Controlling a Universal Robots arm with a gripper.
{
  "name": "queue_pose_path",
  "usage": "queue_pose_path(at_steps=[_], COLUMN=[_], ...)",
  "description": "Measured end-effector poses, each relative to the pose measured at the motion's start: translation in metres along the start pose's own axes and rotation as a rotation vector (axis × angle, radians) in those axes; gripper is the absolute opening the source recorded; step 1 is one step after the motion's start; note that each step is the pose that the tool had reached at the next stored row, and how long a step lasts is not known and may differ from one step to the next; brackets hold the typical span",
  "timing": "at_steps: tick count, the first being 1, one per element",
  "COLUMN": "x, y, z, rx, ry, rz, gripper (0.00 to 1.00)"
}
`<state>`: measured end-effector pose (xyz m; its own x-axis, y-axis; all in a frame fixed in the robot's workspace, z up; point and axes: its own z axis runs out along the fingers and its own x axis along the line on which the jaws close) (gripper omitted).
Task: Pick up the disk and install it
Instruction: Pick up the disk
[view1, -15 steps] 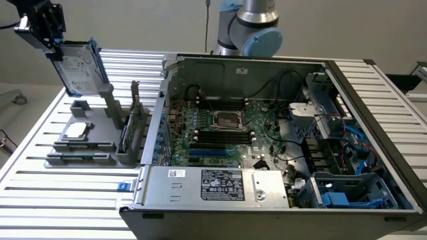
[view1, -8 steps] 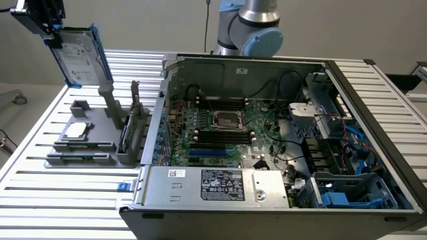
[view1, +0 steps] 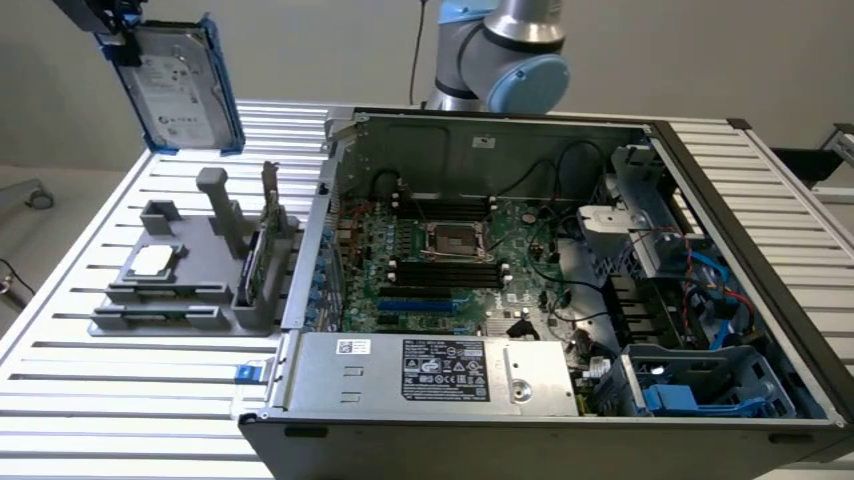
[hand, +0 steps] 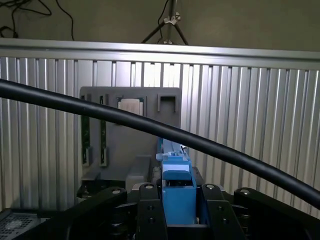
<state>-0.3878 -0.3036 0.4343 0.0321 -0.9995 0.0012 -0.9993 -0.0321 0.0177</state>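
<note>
Up at the exterior view's far left, the disk (view1: 187, 90) is hanging in the air above the back corner of the slatted table (view1: 107, 400), clear of everything on it. Its long axis is running nearly straight up and down, with the lower end leaning a little toward the exterior view's right. The white-labelled face is turning toward the camera, and the blue carrier is framing its edges. The black hand (hand: 178, 205) is gripping it at the upper end. In the wrist view the blue carrier is sitting clamped between the two dark fingers (hand: 150, 212), with a black cable (hand: 210, 147) sweeping across in front.

Below the disk, a grey holder (view1: 187, 290) is resting on the table, carrying a small square chip (view1: 151, 260) and thin green boards (view1: 248, 272) standing on edge.

Next to the holder, the open computer case (view1: 667, 140) is lying on its side, showing the motherboard (view1: 441, 255) and, nearer the camera, the silver power supply (view1: 427, 372). The arm (view1: 514, 50) is rising behind the case's back wall.

At the case's near corner on the exterior view's right, a blue drive cage (view1: 714, 385) is sitting well apart from the disk.
</note>
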Motion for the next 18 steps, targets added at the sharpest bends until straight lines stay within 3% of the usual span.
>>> queue_pose_path(at_steps=[8,18], x=[0.008,0.037], y=[-0.0352,-0.0603], z=[-0.0343,-0.0367], rx=[-0.0048,-0.0049], ry=[-0.0013,-0.0013], rz=[0.000,0.000], gripper=[0.33,0.33])
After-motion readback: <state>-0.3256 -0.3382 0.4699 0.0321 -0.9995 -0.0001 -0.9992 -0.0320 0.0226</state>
